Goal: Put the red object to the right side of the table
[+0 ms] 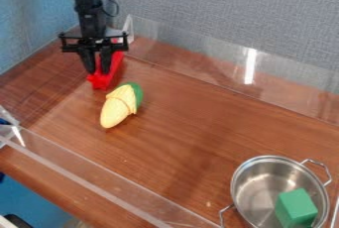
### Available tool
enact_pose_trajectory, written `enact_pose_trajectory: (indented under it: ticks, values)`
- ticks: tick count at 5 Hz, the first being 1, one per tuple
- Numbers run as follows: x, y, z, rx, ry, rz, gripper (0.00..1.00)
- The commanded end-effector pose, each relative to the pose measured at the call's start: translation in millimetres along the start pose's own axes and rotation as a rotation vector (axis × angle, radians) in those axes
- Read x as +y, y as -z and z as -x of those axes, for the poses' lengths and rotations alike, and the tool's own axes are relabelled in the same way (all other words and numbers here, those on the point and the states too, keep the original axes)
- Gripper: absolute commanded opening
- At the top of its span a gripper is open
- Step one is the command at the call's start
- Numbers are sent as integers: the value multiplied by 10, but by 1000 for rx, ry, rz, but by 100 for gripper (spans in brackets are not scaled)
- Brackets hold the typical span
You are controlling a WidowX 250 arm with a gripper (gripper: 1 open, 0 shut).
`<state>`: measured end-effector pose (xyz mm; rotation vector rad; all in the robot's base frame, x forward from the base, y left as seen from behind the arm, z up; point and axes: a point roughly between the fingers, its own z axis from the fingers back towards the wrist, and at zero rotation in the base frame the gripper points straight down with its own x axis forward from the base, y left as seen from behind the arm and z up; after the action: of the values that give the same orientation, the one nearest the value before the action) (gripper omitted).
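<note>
The red object [107,75] is a small bright red block lying at the back left of the dark wood-grain table [199,138]. My gripper [95,63] points straight down onto the block's near half, its black fingers low at the block. The fingers merge with the block at this size, so whether they clamp it is unclear. The block rests on the tabletop.
A yellow-green vegetable toy [121,105] lies just in front of the red block. A steel pot [260,184] holding a green cube [296,210] stands at the front right corner. Low clear acrylic walls [252,65] edge the table.
</note>
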<state>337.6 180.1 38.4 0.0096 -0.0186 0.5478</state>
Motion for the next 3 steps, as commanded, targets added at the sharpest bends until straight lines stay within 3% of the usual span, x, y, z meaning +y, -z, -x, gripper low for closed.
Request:
enact_pose_trajectory:
  ticks: [1,2,3]
  values:
    - [7,-19,-74,-36,-42,-2,100]
    - [-3,-14,-72,-38,9,2,0]
    - [-15,-93,-56,-46,75,13,0]
